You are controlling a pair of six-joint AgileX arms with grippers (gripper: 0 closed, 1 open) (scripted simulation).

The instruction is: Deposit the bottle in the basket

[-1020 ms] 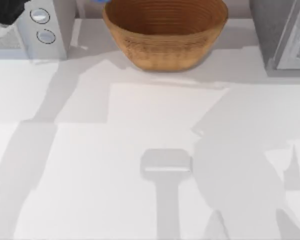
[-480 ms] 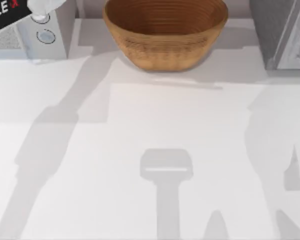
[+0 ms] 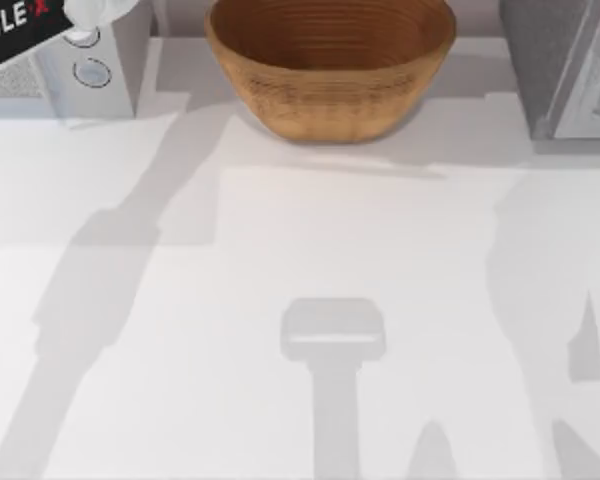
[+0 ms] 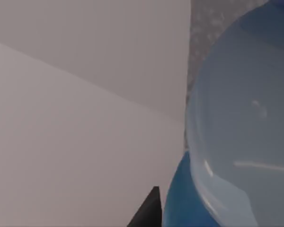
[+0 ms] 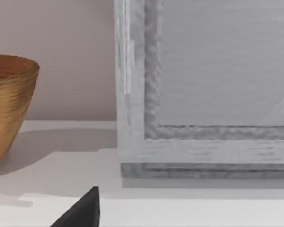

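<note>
White tabletop (image 3: 280, 250) spreads under long shadows, with the basket (image 3: 330, 65) at its far edge, middle. My left arm (image 3: 15, 30) reaches in at the top view's far left corner, above a grey box (image 3: 90, 60). The bottle (image 4: 236, 142) sits right against the left wrist camera, clear body over blue; whether the left fingers grip it I cannot tell. A grey frame (image 5: 203, 94) stands right of the basket
</note>
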